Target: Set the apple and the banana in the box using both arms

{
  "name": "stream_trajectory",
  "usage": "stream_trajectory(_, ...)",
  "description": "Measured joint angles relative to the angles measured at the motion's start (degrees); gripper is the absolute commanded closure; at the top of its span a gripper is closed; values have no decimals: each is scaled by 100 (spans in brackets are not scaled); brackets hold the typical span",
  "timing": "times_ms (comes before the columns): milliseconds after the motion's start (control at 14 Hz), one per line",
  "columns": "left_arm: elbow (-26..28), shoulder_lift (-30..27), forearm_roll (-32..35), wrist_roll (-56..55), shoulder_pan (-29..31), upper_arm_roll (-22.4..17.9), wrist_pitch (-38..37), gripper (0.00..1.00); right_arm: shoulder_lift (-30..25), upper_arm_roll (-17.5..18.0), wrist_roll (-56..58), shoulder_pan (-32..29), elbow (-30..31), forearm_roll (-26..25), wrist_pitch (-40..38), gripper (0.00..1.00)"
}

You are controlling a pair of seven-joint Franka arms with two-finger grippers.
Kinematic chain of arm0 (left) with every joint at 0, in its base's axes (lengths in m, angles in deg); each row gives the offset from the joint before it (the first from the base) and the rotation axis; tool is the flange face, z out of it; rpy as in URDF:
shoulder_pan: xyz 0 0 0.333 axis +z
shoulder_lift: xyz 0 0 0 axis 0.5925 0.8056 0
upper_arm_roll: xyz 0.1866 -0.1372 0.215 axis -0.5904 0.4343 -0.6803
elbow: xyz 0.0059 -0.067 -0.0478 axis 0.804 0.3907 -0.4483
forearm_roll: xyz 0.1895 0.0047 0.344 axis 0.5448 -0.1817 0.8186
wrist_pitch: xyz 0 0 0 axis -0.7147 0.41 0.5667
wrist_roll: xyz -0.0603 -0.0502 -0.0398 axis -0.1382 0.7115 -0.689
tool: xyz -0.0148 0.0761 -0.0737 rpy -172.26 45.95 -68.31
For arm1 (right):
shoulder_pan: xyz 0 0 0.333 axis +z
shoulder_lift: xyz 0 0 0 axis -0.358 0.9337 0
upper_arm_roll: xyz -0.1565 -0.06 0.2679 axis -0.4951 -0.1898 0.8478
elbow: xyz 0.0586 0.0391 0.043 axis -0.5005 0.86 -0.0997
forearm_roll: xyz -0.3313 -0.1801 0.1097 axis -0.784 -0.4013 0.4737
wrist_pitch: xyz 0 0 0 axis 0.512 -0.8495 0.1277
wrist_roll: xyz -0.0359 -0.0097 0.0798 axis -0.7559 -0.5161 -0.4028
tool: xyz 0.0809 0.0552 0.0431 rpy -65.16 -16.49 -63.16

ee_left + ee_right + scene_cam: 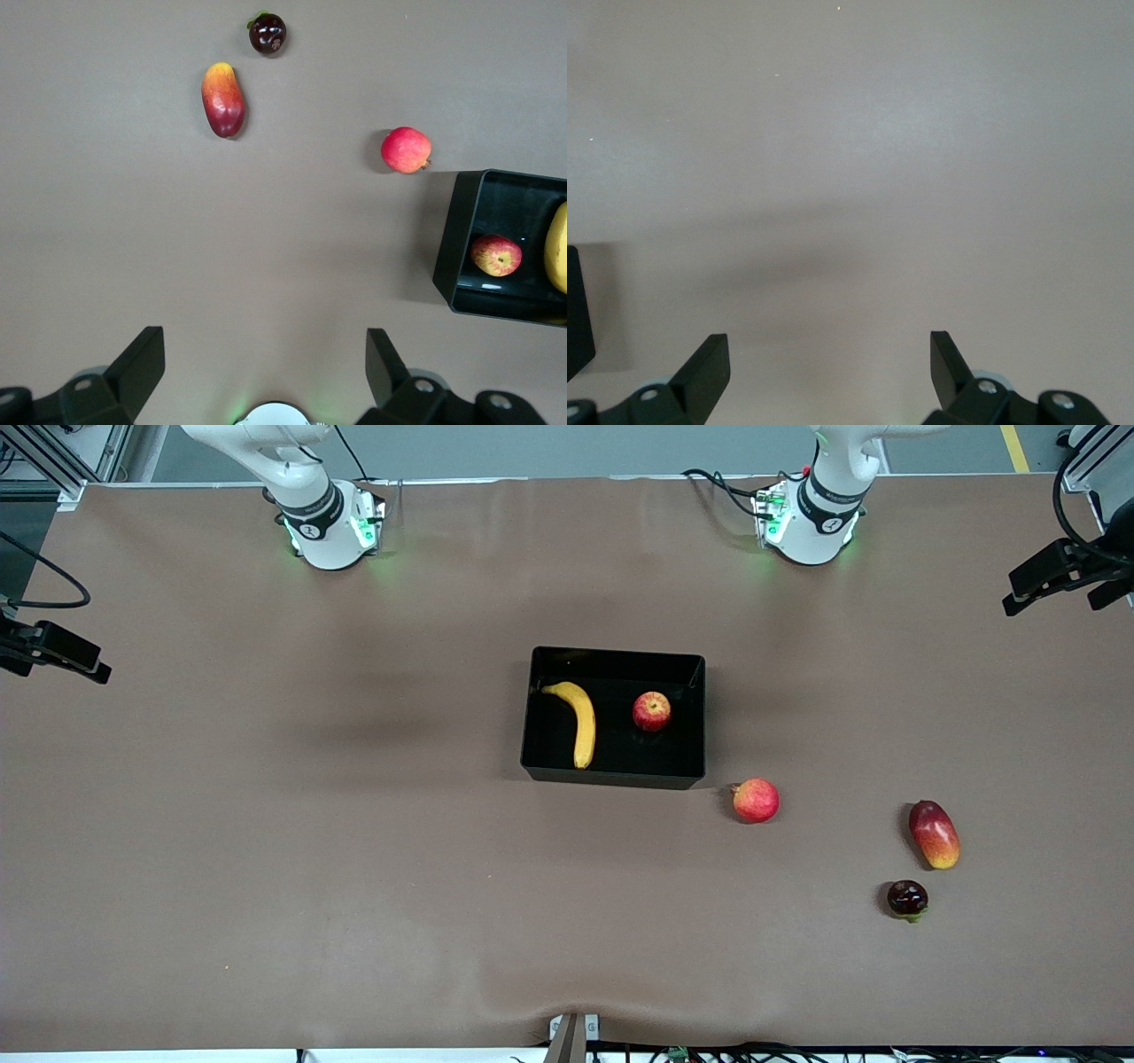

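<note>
While both arms wait raised, things lie thus:
box (615, 778): mid-counter.
banana (579, 722): in box, toward right arm's end.
apple (651, 711): in box, toward left arm's end, apart from banana.
left hand (266, 372): fingers apart, empty, over bare counter (266, 824) beside box.
right hand (830, 372): fingers apart, empty; box edge probably just beside.

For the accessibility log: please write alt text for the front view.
A black box mid-table holds the banana and the apple. Nearer the camera, toward the left arm's end, lie a pinkish fruit, a mango and a dark plum.
</note>
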Motion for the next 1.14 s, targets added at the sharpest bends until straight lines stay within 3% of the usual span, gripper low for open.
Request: stream_trajectory(1143, -154, 276, 0, -240, -127, 201, 123, 0, 0, 11, 0, 7, -295, 4, 21, 0)
